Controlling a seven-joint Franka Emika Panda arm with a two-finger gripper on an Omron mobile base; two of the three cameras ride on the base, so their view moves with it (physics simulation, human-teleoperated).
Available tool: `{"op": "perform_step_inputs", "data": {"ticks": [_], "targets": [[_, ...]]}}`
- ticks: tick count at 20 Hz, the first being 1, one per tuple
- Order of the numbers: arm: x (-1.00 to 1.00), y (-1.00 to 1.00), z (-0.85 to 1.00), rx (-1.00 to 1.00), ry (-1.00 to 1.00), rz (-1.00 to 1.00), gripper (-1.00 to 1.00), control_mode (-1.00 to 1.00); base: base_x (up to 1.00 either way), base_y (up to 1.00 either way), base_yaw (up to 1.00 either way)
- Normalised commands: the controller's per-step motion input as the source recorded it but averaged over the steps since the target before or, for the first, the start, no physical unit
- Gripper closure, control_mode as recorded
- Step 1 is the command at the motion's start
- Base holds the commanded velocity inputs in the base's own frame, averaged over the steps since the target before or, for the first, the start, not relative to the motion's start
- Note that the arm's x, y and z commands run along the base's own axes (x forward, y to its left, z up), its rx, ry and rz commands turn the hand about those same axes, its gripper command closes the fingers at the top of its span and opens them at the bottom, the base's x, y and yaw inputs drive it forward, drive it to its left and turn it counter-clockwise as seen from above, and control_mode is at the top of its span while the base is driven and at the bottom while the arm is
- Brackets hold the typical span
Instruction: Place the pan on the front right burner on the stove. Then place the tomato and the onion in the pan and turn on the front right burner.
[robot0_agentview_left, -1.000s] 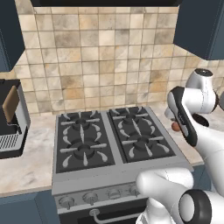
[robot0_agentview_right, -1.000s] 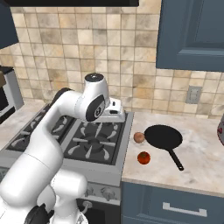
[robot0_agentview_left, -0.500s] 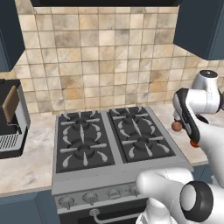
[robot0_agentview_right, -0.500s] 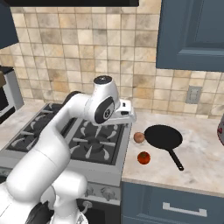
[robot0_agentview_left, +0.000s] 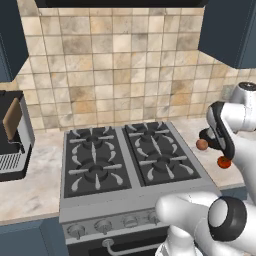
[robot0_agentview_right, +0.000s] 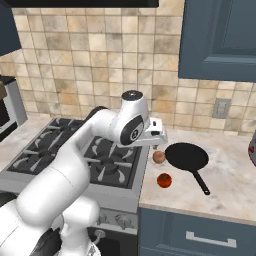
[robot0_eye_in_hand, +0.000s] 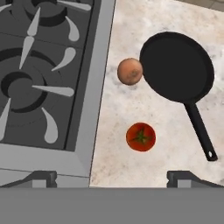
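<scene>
Open gripper over the counter just right of the stove; pan, tomato and onion all on the counter.

The two-finger gripper (robot0_eye_in_hand: 112, 177) stands wide open, holding nothing; its dark fingertips (robot0_eye_in_hand: 41, 178) straddle bare marbled beige countertop (robot0_eye_in_hand: 113, 105) and the steel stove edge. Taking the silver-grey steel stove (robot0_agentview_right: 122, 187) as landmark: the glossy red-orange tomato (robot0_eye_in_hand: 141, 137) lies just beside its right edge, between the fingertips in the hand view but apart from them. The dull brownish-tan onion (robot0_eye_in_hand: 130, 71) lies farther back, near that same edge, close against the rim of the round shallow black frying pan (robot0_eye_in_hand: 177, 65). The pan sits farther from the stove, its long thin handle pointing toward the counter front. The front right burner (robot0_eye_in_hand: 26, 87), black with grate bars, carries nothing.
</scene>
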Motion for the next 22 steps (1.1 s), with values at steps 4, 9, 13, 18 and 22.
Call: {"op": "perform_step_inputs", "data": {"ticks": [4,9,13,18,22], "targets": [[0.00,-0.20,-0.27,0.00,0.00,0.00,-1.00,-1.00,0.00,0.00,0.00],[0.00,-0.34,-0.21,0.00,0.00,0.00,-1.00,-1.00,0.00,0.00,0.00],[0.00,-0.47,-0.11,0.00,0.00,0.00,-1.00,-1.00,0.00,0.00,0.00],[0.00,-0.53,-0.08,0.00,0.03,0.00,-1.00,-1.00,0.00,0.00,0.00],[0.02,-0.41,-0.02,0.00,0.05,0.00,-1.00,-1.00,0.00,0.00,0.00]]}}
